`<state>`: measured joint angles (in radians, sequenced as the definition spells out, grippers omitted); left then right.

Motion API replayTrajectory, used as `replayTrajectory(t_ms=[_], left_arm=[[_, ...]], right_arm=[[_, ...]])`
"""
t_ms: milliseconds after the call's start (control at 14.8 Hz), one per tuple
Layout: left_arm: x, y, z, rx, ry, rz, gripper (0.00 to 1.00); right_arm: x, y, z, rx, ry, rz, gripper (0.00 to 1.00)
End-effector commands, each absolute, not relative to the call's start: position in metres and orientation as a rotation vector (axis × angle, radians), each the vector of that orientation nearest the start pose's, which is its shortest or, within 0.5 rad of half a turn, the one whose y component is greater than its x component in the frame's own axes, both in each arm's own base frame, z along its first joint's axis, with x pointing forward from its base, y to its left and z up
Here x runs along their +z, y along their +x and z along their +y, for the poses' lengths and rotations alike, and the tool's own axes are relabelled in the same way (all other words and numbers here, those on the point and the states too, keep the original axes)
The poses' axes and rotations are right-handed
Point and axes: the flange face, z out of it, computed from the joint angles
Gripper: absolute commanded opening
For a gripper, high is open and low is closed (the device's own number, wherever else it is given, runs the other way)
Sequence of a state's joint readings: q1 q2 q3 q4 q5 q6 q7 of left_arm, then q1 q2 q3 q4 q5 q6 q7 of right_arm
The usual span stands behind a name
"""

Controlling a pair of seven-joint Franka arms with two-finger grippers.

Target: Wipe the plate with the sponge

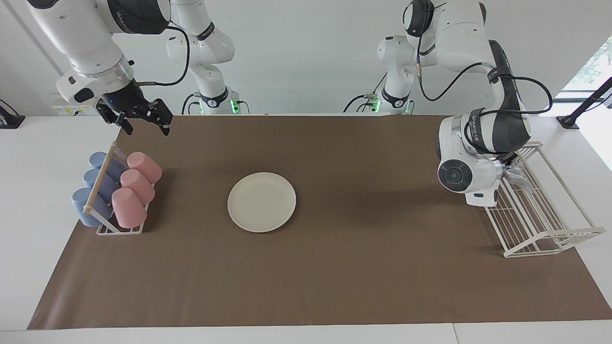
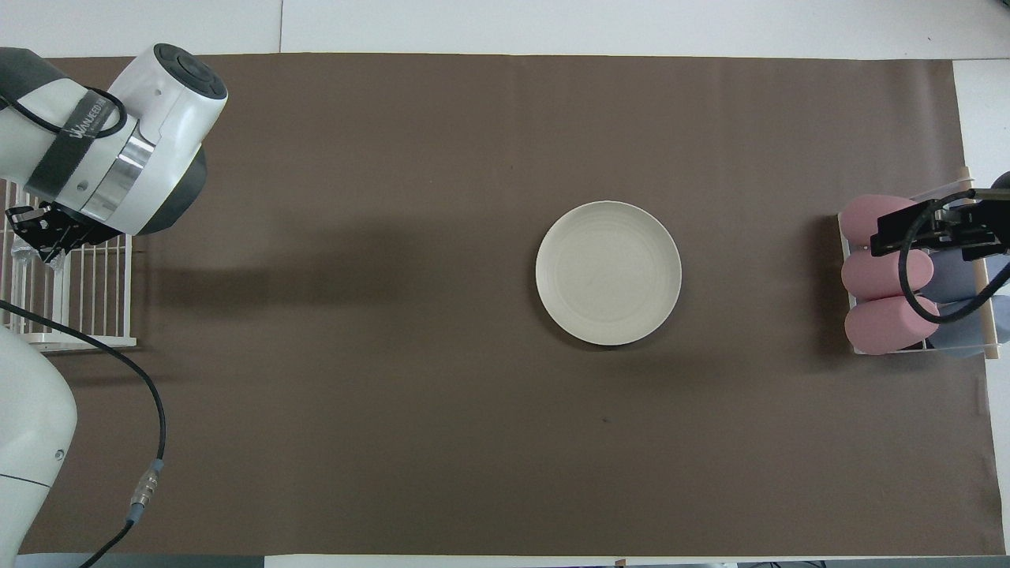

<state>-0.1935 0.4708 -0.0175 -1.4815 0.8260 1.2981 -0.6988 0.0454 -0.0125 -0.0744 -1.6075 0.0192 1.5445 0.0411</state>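
The cream-white plate [image 1: 261,202] lies flat on the brown mat near the table's middle; it also shows in the overhead view [image 2: 608,272]. The silvery-grey sponge [image 1: 515,176] is held over the white wire rack [image 1: 540,224] at the left arm's end. My left gripper [image 2: 35,237] is raised over that rack, holding the sponge [image 2: 22,254], mostly hidden by its own wrist. My right gripper [image 1: 146,128] is open and empty, raised over the cup rack [image 1: 100,179] at the right arm's end; it also shows in the overhead view [image 2: 939,237].
The cup rack holds three pink cups [image 1: 136,184] and three blue cups [image 1: 95,186] lying on their sides. The brown mat [image 1: 334,277] covers most of the table. The wire rack [image 2: 79,308] sits at the mat's edge.
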Motion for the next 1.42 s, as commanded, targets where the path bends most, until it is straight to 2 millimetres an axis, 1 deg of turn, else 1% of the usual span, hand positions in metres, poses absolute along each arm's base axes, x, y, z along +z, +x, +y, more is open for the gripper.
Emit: replayTrajectory(t_ms=[0, 203, 339, 542, 746, 814, 881, 949, 1017, 1085, 1220, 1288, 1356], left_arm=[[0.409, 0.628, -0.036, 0.231, -2.048, -0.51, 0.0], [0.41, 0.631, -0.032, 0.216, -2.055, -0.523, 0.0], [0.41, 0.632, -0.026, 0.217, -2.052, -0.533, 0.0], [0.409, 0.632, -0.025, 0.216, -2.052, -0.54, 0.0], [0.408, 0.634, -0.016, 0.205, -2.06, -0.552, 0.0], [0.407, 0.634, -0.015, 0.203, -2.06, -0.552, 0.07], [0.407, 0.635, -0.01, 0.204, -2.059, -0.559, 0.21], [0.407, 0.635, -0.01, 0.201, -2.061, -0.558, 0.45], [0.407, 0.636, -0.009, 0.198, -2.064, -0.557, 0.77], [0.407, 0.636, -0.01, 0.196, -2.065, -0.556, 0.85], [0.407, 0.636, -0.009, 0.193, -2.066, -0.56, 0.91], [0.409, 0.636, -0.009, 0.19, -2.069, -0.56, 0.98], [0.41, 0.637, -0.008, 0.186, -2.071, -0.561, 1.0]], right_arm=[[0.612, 0.547, -0.019, 0.079, -3.132, 0.079, 1.0], [0.611, 0.547, -0.019, 0.084, -3.132, 0.082, 1.0], [0.612, 0.547, -0.018, 0.077, -3.132, 0.086, 1.0], [0.612, 0.547, -0.017, 0.079, -3.132, 0.084, 1.0], [0.612, 0.547, -0.018, 0.077, -3.132, 0.086, 1.0], [0.612, 0.547, -0.018, 0.077, -3.132, 0.086, 1.0], [0.612, 0.547, -0.018, 0.077, -3.132, 0.086, 1.0], [0.613, 0.547, -0.018, 0.075, -3.132, 0.086, 1.0], [0.612, 0.548, -0.018, 0.077, -3.132, 0.086, 1.0], [0.612, 0.548, -0.018, 0.077, -3.132, 0.086, 1.0], [0.612, 0.548, -0.018, 0.077, -3.132, 0.086, 1.0], [0.612, 0.548, -0.018, 0.075, -3.132, 0.086, 1.0], [0.612, 0.548, -0.018, 0.074, -3.132, 0.086, 1.0]])
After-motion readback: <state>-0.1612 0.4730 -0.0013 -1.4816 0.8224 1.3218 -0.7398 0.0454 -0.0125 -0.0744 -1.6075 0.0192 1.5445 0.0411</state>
